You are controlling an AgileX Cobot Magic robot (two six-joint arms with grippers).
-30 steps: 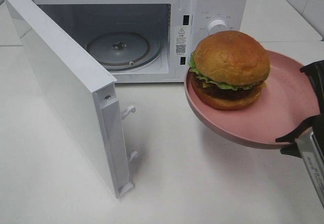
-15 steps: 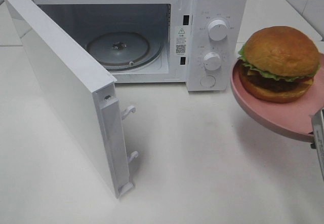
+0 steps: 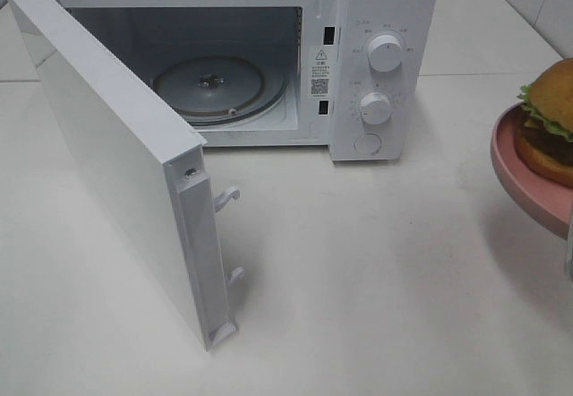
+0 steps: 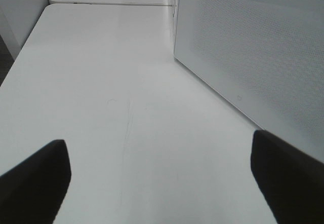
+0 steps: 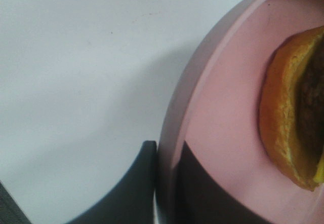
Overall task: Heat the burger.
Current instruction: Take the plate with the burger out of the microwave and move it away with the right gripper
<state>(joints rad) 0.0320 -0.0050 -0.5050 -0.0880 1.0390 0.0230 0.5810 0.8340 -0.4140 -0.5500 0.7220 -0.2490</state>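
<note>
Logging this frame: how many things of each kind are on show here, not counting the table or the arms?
Microwave: 1, door open
Control knobs: 2
Round button: 1
Glass turntable: 1
Burger: 1
Pink plate: 1, pinched by the right gripper
Total: 7

The boxy white microwave oven (image 3: 269, 47) had a shadowed grey cavity, a clear glass turntable (image 3: 210, 84), white dials and a fine dotted mesh pattern on its door (image 4: 253, 46), and it stood on a plain glossy white surface (image 3: 376, 279). The round burger (image 3: 551, 118) showed a golden-brown bun, green lettuce frill and dark patty on a flat pink round plate (image 3: 528, 176). The right tool (image 5: 164, 183) gripping the plate rim was black, as were the left tool's fingers (image 4: 288, 178).
</note>
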